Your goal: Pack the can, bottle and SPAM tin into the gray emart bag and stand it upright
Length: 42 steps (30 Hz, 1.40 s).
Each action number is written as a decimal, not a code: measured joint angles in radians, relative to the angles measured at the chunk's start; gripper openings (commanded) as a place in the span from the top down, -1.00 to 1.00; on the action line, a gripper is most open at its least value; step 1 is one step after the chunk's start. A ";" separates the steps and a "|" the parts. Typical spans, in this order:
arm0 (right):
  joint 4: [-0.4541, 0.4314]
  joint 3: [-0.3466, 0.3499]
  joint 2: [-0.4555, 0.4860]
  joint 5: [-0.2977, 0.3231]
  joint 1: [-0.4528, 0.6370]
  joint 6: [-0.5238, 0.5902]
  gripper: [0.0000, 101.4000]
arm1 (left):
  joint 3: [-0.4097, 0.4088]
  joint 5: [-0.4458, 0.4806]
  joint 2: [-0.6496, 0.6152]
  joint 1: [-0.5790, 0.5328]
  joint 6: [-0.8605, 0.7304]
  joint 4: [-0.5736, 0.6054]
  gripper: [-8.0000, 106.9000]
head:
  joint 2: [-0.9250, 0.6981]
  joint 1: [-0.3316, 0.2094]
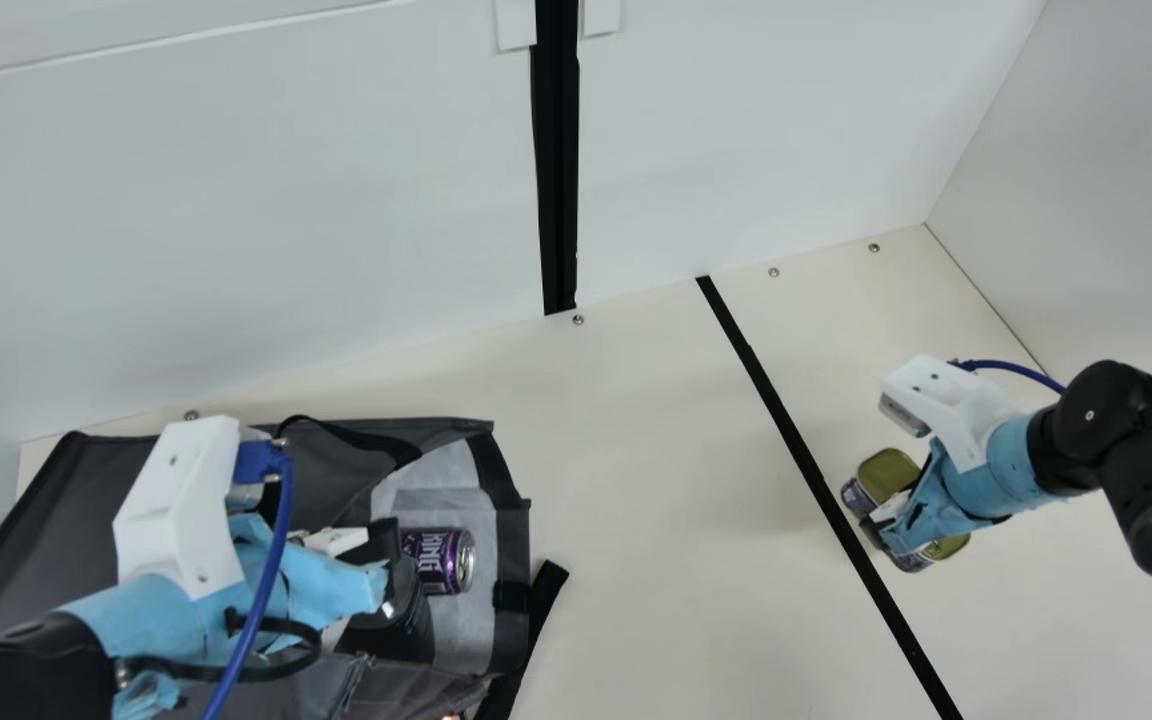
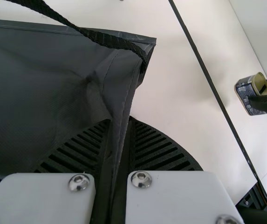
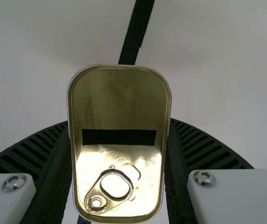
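Jaws closed, the left gripper [image 2: 119, 119] pinches the bag [image 2: 35, 93], which could sag slackly and snag the SPAM tin [image 3: 119, 100] clamped in the right gripper [image 3: 119, 121].

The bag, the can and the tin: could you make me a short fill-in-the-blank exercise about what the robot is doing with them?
1. The left claw pinches the ____-colored bag.
2. The SPAM tin, gripped by the right claw, has a lid colored ____.
3. The purple can lies on its ____.
4. The strip across the table is ____.

Missing words: gray; gold; side; black.
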<state>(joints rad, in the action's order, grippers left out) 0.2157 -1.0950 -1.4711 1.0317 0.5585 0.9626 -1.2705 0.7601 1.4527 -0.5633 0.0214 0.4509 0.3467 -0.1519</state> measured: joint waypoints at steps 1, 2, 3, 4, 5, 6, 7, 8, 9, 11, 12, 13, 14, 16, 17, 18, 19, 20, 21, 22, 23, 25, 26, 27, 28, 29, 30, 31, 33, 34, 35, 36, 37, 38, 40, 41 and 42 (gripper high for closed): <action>0.002 -0.009 -0.002 0.005 -0.007 0.010 1.00 | 0.000 0.000 0.000 0.000 0.000 0.000 1.00 | 0.000 0.000; 0.007 -0.018 -0.007 0.012 -0.016 0.019 1.00 | 0.000 0.000 0.000 0.000 0.000 0.000 1.00 | 0.002 0.000; 0.013 -0.028 -0.011 0.021 -0.023 0.030 1.00 | 0.000 0.000 0.000 0.000 0.000 0.000 1.00 | 0.002 0.000; 0.016 -0.037 -0.014 0.029 -0.029 0.042 1.00 | 0.000 0.000 0.000 0.000 0.000 0.000 1.00 | 0.002 0.000; 0.018 -0.047 -0.019 0.039 -0.037 0.050 1.00 | 0.000 0.000 0.000 0.000 0.000 0.000 1.00 | 0.002 0.000; 0.020 -0.056 -0.022 0.044 -0.043 0.061 1.00 | 0.000 0.000 0.000 0.000 0.000 0.000 1.00 | 0.000 0.002; 0.023 -0.064 -0.028 0.048 -0.050 0.072 1.00 | 0.000 0.000 0.000 0.000 0.000 0.000 1.00 | 0.000 0.002; 0.027 -0.072 -0.032 0.051 -0.057 0.084 1.00 | 0.000 0.000 0.000 0.000 0.000 0.000 1.00 | 0.002 0.000; 0.032 -0.080 -0.036 0.058 -0.064 0.096 1.00 | 0.000 0.000 0.000 0.000 0.000 0.000 1.00 | 0.002 0.000; 0.041 -0.092 -0.042 0.078 -0.075 0.119 1.00 | 0.000 0.000 0.000 0.000 0.000 0.000 1.00 | 0.000 0.000; 0.041 -0.097 -0.045 0.083 -0.081 0.131 1.00 | 0.000 0.000 0.000 0.000 0.000 0.000 1.00 | 0.000 0.000; 0.044 -0.103 -0.047 0.090 -0.086 0.142 1.00 | 0.000 0.000 0.000 0.000 0.000 0.000 1.00 | 0.000 0.000; 0.049 -0.107 -0.050 0.092 -0.092 0.151 1.00 | 0.000 0.000 0.000 0.000 0.000 0.000 1.00 | 0.002 0.002; 0.056 -0.113 -0.053 0.097 -0.103 0.175 1.00 | 0.000 0.000 0.000 0.000 0.000 0.000 1.00 | 0.002 0.000; 0.059 -0.116 -0.055 0.103 -0.109 0.185 1.00 | 0.000 0.000 0.000 0.000 0.000 0.000 1.00 | 0.000 0.000; 0.061 -0.119 -0.057 0.112 -0.116 0.197 1.00 | 0.000 0.000 0.000 0.000 0.000 0.000 1.00 | 0.002 0.000; 0.061 -0.120 -0.059 0.120 -0.121 0.208 1.00 | 0.000 0.000 0.000 0.000 0.000 0.000 1.00 | 0.002 0.000; 0.063 -0.123 -0.060 0.128 -0.127 0.220 1.00 | 0.000 0.000 0.000 0.000 0.000 0.000 1.00 | 0.002 0.000; 0.068 -0.125 -0.061 0.128 -0.133 0.230 1.00 | 0.000 0.000 0.000 0.000 0.000 0.000 1.00 | 0.002 0.000; 0.071 -0.126 -0.062 0.128 -0.140 0.235 1.00 | 0.000 0.000 0.000 0.000 0.000 0.000 1.00 | 0.002 0.000; 0.073 -0.127 -0.062 0.131 -0.145 0.247 1.00 | 0.000 0.000 0.000 0.000 0.000 0.000 1.00 | 0.000 0.000; 0.078 -0.128 -0.062 0.139 -0.158 0.265 1.00 | 0.000 0.000 0.000 0.000 0.000 0.000 1.00 | 0.000 0.000; 0.081 -0.128 -0.062 0.146 -0.166 0.273 1.00 | 0.000 0.000 0.000 0.000 0.000 0.000 1.00 | 0.000 0.002; 0.083 -0.128 -0.062 0.151 -0.174 0.281 1.00 | 0.000 0.000 0.000 0.000 0.000 0.000 1.00 | 0.002 0.000; 0.086 -0.128 -0.061 0.154 -0.182 0.288 1.00 | 0.000 0.000 0.000 0.000 0.000 0.000 1.00 | 0.002 0.000; 0.086 -0.128 -0.059 0.156 -0.190 0.298 1.00 | 0.000 0.000 0.000 0.000 0.000 0.000 1.00 | 0.002 0.000; 0.088 -0.126 -0.057 0.159 -0.199 0.306 1.00 | 0.000 0.000 0.000 0.000 0.000 0.000 1.00 | 0.002 0.000; 0.089 -0.124 -0.053 0.163 -0.207 0.311 1.00 | 0.000 0.000 0.000 0.000 0.000 0.000 1.00 | 0.002 0.000; 0.091 -0.120 -0.047 0.167 -0.222 0.325 1.00 | 0.000 0.000 0.000 0.000 0.000 0.000 1.00 | 0.000 0.000; 0.094 -0.116 -0.043 0.169 -0.231 0.329 1.00 | 0.000 0.000 0.000 0.000 0.000 0.000 1.00 | 0.000 0.000; 0.096 -0.112 -0.041 0.171 -0.238 0.332 1.00 | 0.000 0.000 0.000 0.000 0.000 0.000 1.00 | 0.000 0.000; 0.100 -0.108 -0.036 0.175 -0.248 0.339 1.00 | 0.000 0.000 0.000 0.000 0.000 0.000 1.00 | 0.000 0.000; 0.103 -0.103 -0.032 0.178 -0.257 0.346 1.00 | 0.000 0.000 0.000 0.000 0.000 0.000 1.00 | 0.002 0.000; 0.103 -0.100 -0.028 0.180 -0.266 0.350 1.00 | 0.000 0.000 0.000 0.000 0.000 0.000 1.00 | 0.002 0.000; 0.104 -0.091 -0.018 0.184 -0.284 0.353 1.00 | 0.000 0.000 0.000 0.000 0.000 0.000 1.00 | 0.002 0.000; 0.104 -0.089 -0.015 0.187 -0.291 0.357 1.00 | 0.000 0.000 0.000 0.000 0.000 0.000 1.00 | 0.002 0.000; 0.105 -0.084 -0.011 0.189 -0.300 0.357 1.00 | 0.000 0.000 0.000 0.000 0.000 0.000 1.00 | 0.000 0.000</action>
<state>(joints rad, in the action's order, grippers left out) 0.3212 -1.1794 -1.4821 1.2211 0.2584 1.3197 -1.2705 0.7601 1.4527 -0.5633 0.0214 0.4509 0.3467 -0.1519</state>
